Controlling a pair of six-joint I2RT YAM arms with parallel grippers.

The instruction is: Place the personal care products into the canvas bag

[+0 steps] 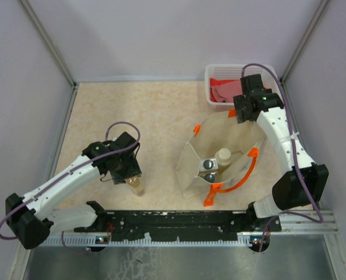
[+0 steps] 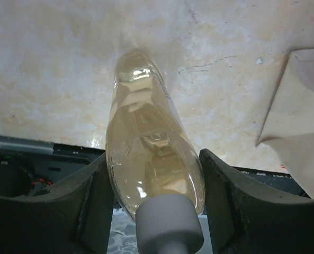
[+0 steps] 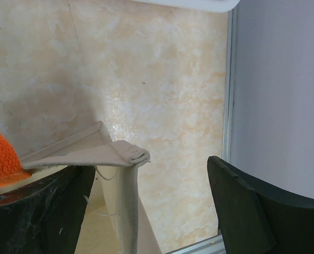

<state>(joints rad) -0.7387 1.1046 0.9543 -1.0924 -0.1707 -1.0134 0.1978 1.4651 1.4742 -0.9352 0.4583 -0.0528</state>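
The left gripper [image 2: 152, 161] pinches the amber bottle [image 2: 141, 121] on the table [image 1: 149, 111], left of the canvas bag [image 1: 243, 137]. The right gripper [image 3: 146, 174] stands spread at the bag's far rim. Three bottles [image 1: 215, 166] are already inside the bag, so I think only this one is left.

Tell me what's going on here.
The left gripper is shut on the amber bottle, which stands on the table left of the bag. Three other bottles are already inside the bag. The right gripper is at the bag's far rim, jaws wide open, with the canvas edge lying against one of them.
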